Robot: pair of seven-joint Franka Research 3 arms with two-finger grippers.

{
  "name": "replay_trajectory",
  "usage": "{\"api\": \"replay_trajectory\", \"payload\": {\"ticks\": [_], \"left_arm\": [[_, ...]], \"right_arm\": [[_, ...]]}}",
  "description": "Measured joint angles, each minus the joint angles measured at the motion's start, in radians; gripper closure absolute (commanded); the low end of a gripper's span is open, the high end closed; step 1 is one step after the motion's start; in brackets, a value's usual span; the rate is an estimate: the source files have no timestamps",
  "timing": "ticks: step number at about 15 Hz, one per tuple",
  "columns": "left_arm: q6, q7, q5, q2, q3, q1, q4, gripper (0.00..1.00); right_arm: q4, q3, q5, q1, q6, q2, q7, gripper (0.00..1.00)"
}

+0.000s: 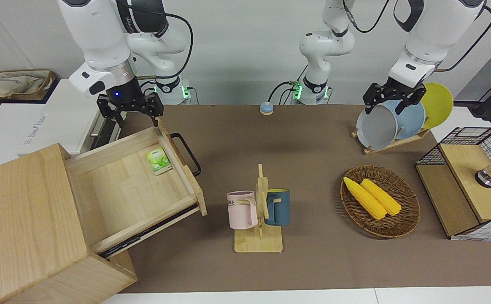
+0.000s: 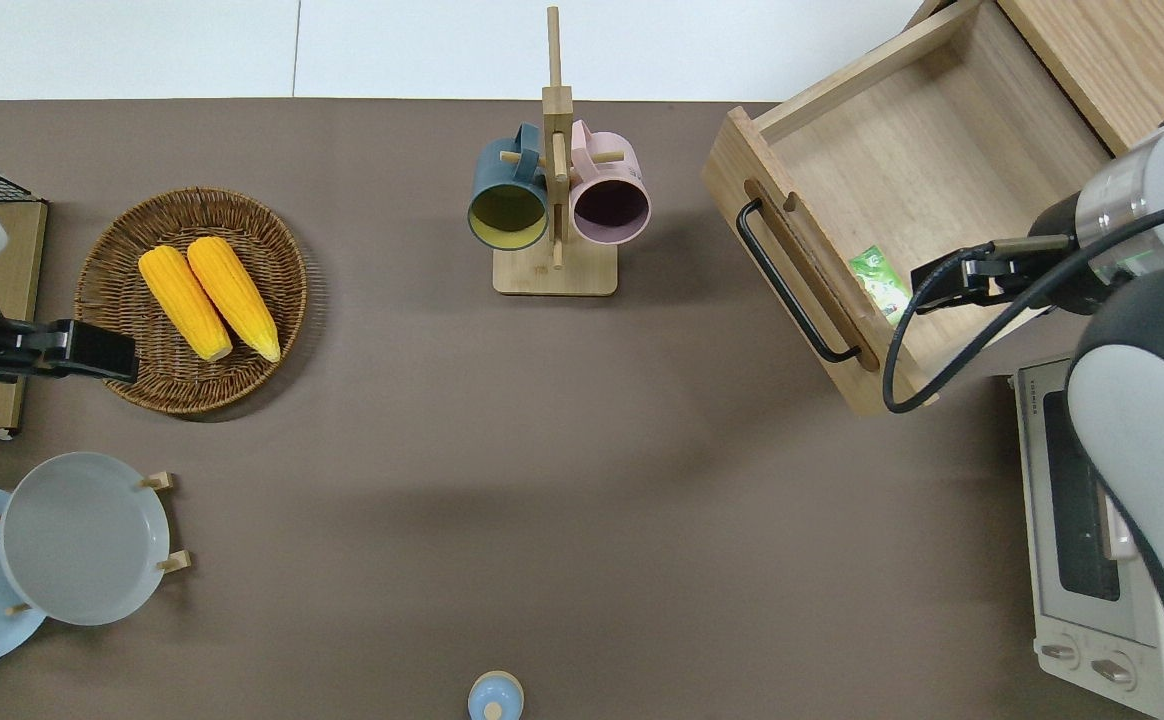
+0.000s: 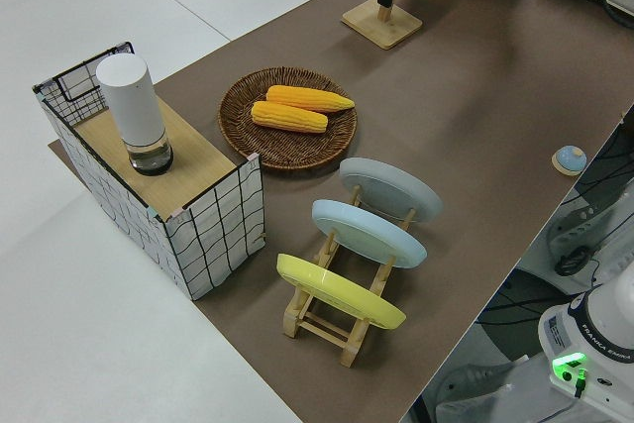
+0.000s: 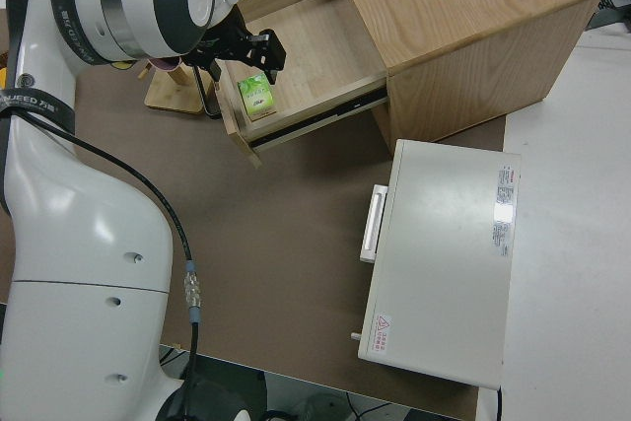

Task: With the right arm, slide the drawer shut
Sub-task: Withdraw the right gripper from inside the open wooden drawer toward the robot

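Note:
The light-wood drawer (image 1: 123, 190) stands pulled far out of its big cabinet (image 1: 22, 219), its black loop handle (image 1: 188, 154) facing the middle of the table. A green packet (image 1: 158, 161) lies inside, by the front panel. My right gripper (image 1: 135, 116), blue wrist light on, hangs open and empty over the drawer's corner nearest the robots, about above the packet (image 2: 879, 280). In the overhead view the gripper (image 2: 927, 290) sits just inside the handle (image 2: 787, 285). It also shows over the drawer (image 4: 306, 56) in the right side view (image 4: 258, 58). My left arm is parked, its gripper (image 1: 391, 101) open.
A white toaster oven (image 2: 1092, 540) stands beside the cabinet, nearer the robots. A mug rack (image 1: 259, 211) with two mugs stands mid-table, near the drawer front. A basket of corn (image 1: 379, 200), a plate rack (image 1: 393, 122) and a wire-mesh box (image 1: 469, 185) lie toward the left arm's end.

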Motion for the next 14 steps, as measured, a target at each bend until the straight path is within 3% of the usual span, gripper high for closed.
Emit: {"api": "replay_trajectory", "payload": {"ticks": [14], "left_arm": [[0.0, 0.0, 0.0, 0.0, 0.0, 0.0, 0.0, 0.01]], "right_arm": [[0.0, 0.003, -0.001, 0.0, -0.01, -0.002, 0.0, 0.015]]}}
